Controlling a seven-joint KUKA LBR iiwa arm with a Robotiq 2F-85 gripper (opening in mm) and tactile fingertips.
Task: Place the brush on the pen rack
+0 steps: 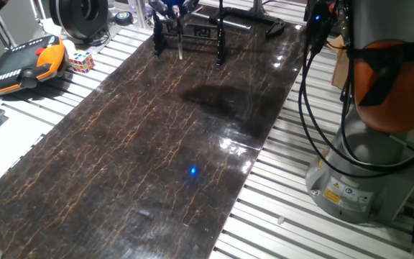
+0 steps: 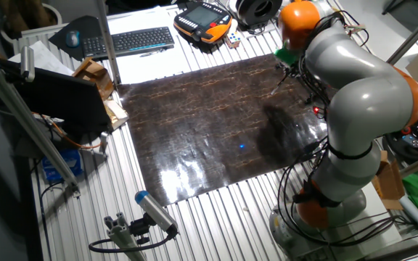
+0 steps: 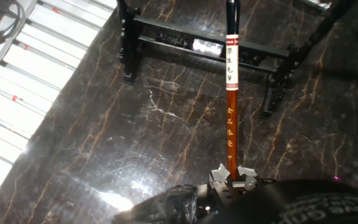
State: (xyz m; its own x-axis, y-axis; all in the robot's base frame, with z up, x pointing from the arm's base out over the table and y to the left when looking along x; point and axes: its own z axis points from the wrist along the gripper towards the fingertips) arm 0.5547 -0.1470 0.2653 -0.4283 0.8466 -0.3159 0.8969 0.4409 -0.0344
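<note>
Currently the gripper is clamped narrow on the brush, whose shaft points toward 12 o'clock across the pen rack crossbar.

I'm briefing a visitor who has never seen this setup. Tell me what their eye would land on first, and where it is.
First, the big grey and orange arm bent over the far corner of the dark marbled table. Next, in the hand view, the brush with its orange-brown shaft, held in the pincer and pointing toward the black pen rack just beyond. Off the mat's corner sits an orange and black handheld controller.
</note>
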